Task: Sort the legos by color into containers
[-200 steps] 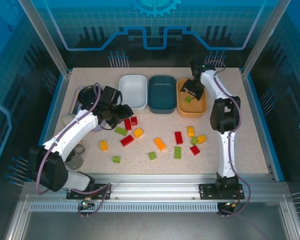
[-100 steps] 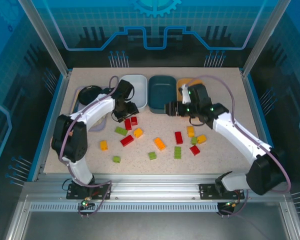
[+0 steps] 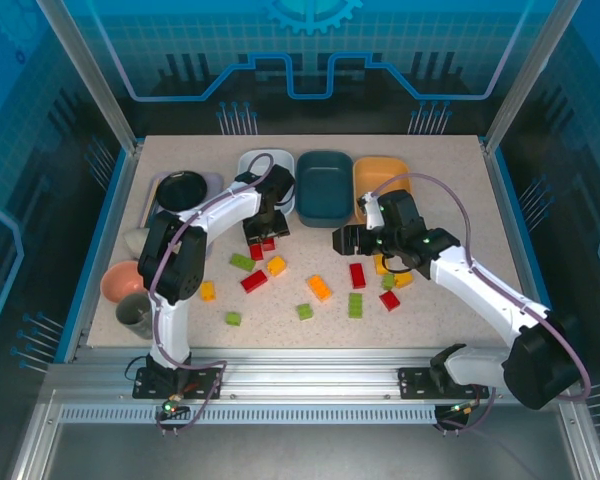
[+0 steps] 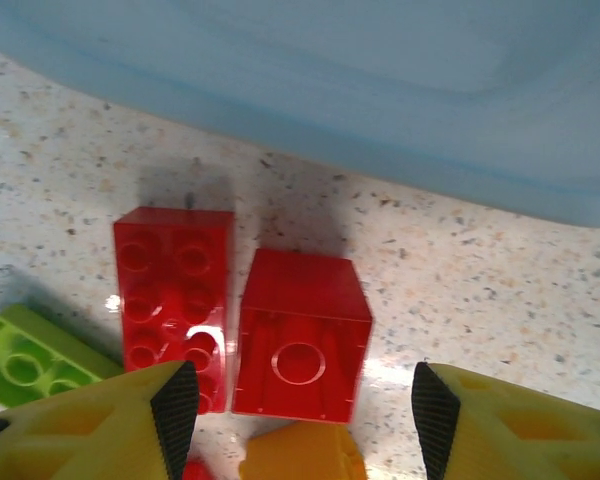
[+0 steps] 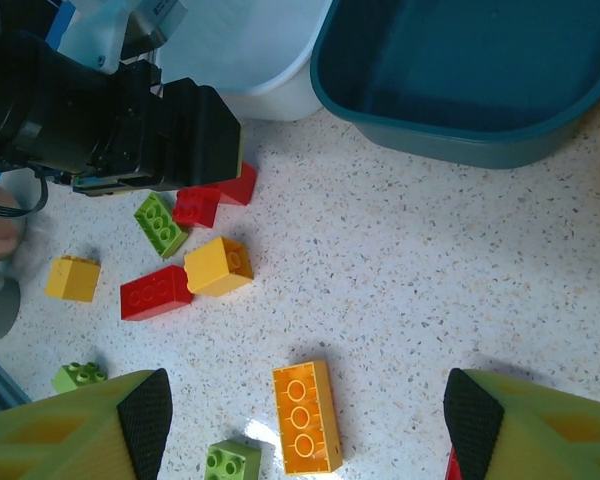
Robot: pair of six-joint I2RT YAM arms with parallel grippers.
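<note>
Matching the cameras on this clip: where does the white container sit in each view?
Top external: white container, leftmost of the three tubs, partly under the left arm.
Left wrist: its pale wall runs along the top edge.
Right wrist: top centre, left of the teal container.
Shared landmark: the two red legos on the table just in front of it.

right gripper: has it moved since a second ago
Yes: the right gripper left the orange-yellow tub, coming nearer and leftward, now in front of the dark teal tub.
</note>
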